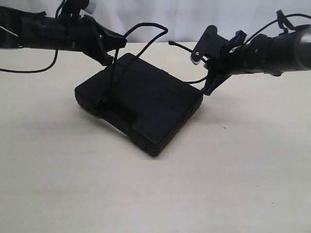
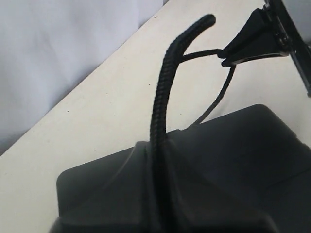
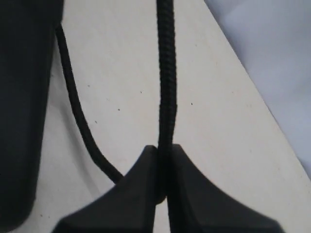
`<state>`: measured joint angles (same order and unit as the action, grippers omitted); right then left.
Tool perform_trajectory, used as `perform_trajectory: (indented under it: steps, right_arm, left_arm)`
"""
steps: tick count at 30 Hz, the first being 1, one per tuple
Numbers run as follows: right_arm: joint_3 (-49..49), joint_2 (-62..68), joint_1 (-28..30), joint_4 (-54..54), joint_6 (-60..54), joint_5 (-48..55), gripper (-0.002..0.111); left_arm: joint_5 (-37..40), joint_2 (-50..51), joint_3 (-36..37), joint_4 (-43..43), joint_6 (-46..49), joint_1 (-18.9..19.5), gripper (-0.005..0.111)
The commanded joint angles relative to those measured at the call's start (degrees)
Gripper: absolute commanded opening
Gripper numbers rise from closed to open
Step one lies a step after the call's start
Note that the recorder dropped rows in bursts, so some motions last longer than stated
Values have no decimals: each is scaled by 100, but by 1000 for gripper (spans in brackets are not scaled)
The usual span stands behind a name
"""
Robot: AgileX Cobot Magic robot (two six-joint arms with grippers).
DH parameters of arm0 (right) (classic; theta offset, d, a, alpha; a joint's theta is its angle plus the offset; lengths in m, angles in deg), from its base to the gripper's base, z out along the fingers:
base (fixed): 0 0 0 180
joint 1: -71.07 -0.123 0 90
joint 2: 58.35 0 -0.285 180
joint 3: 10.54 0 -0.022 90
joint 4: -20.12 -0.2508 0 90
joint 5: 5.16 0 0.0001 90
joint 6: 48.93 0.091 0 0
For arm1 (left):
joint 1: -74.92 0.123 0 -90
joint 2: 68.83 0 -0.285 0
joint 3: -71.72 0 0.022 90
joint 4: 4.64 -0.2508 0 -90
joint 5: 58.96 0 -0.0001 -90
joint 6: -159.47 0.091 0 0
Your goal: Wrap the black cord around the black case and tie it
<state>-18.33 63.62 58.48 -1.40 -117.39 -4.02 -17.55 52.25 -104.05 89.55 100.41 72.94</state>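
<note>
The black case (image 1: 146, 107) lies flat in the middle of the table, also visible in the left wrist view (image 2: 252, 160) and at the edge of the right wrist view (image 3: 22, 97). The black cord (image 1: 146, 26) arcs above it and drops onto the case's left side. My left gripper (image 1: 109, 57) hovers over the case's far left corner, shut on the cord (image 2: 160, 97), which loops out past the fingers and bends back down to the case. My right gripper (image 1: 208, 86) sits off the case's right corner, shut on another stretch of cord (image 3: 165, 73); a slack strand (image 3: 77, 111) runs beside it.
The pale tabletop (image 1: 155, 194) stretches wide in front of the case. A white backdrop (image 1: 160, 14) closes off the far edge. Smooth arm cables (image 1: 29, 70) hang near the left arm.
</note>
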Motion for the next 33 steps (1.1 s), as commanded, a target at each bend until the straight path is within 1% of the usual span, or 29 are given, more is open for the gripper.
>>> perform_trajectory:
  steps: [1,4,9,15,18,19,24,29,32,33]
  right_arm:
    - [-16,-11,-308,32,-335,-181,4]
    - [-16,-11,-494,32,-555,-223,4]
    - [-16,-11,-538,32,-585,-428,4]
    - [-16,-11,-401,142,-500,-1006,4]
    - [-16,-11,-283,794,80,-1046,4]
    - [-16,-11,-259,1056,453,-1046,4]
    - [-91,-11,-388,2404,1585,-932,4]
    - [-476,-11,-557,3905,2671,-1638,4]
    - [-642,-22,-557,4823,3499,-2167,4]
    - [-672,-35,-557,5147,3784,-2326,4]
  left_arm:
    - [425,1,-48,34,178,-6,0]
    - [352,1,-48,34,178,-6,0]
    - [-68,1,-48,-100,178,8,0]
    - [397,1,-48,-828,178,8,0]
    - [498,1,-48,-863,178,8,0]
    - [527,1,-48,-863,178,8,0]
    - [431,11,-48,-895,178,8,0]
    - [-20,124,-229,-1342,178,47,0]
    - [186,251,-444,-1378,178,188,0]
    - [403,322,-526,-1404,178,231,0]
